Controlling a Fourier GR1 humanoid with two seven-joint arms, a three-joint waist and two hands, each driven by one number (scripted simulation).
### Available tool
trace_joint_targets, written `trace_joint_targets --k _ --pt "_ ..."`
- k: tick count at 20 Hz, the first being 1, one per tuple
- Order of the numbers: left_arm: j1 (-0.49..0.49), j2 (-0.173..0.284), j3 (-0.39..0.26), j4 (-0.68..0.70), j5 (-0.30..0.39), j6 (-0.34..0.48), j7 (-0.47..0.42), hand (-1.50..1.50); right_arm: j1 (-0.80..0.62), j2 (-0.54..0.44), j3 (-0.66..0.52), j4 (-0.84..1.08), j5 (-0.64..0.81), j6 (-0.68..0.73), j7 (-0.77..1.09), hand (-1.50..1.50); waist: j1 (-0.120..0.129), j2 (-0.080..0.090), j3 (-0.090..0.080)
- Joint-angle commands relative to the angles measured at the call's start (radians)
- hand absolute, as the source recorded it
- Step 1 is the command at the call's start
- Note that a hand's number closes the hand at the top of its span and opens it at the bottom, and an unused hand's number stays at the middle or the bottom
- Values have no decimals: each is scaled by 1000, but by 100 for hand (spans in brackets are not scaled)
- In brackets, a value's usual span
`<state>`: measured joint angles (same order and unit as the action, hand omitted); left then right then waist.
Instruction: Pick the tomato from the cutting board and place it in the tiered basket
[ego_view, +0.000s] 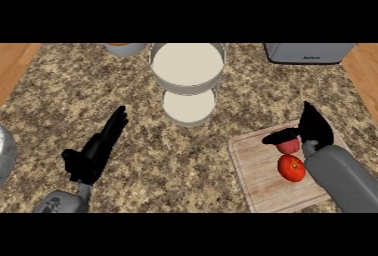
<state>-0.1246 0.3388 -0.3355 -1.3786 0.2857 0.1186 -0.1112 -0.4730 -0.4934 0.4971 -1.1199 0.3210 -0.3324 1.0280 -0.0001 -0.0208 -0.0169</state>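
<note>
Our right hand (314, 131) is open over something red at four o'clock; a tomato (292, 168) lies on the board (255, 175), basket (187, 65) unfilled; left hand (96, 152) straight-fingered.

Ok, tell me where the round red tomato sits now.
In the head view, the round red tomato lies on the wooden cutting board at lower right, beside the right hand.

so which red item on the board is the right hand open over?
The upper, duller pinkish-red one, under the right hand's thumb. The brighter tomato lies nearer the camera on the cutting board, untouched beside the forearm.
</note>
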Motion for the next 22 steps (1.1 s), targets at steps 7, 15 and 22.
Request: trace_joint_targets --k 7,15,22 --pt "17 -6 22 10 8 -7 -10 0 -137 -16 35 -170 103 192 457 -150 -30 0 11" --pt "-1 2 38 54 -8 -18 -32 0 -40 67 1 -77 100 224 459 -150 -33 11 12" --pt "1 -10 32 28 -16 -31 -35 0 -8 110 -60 -113 187 245 459 -150 -20 11 13"
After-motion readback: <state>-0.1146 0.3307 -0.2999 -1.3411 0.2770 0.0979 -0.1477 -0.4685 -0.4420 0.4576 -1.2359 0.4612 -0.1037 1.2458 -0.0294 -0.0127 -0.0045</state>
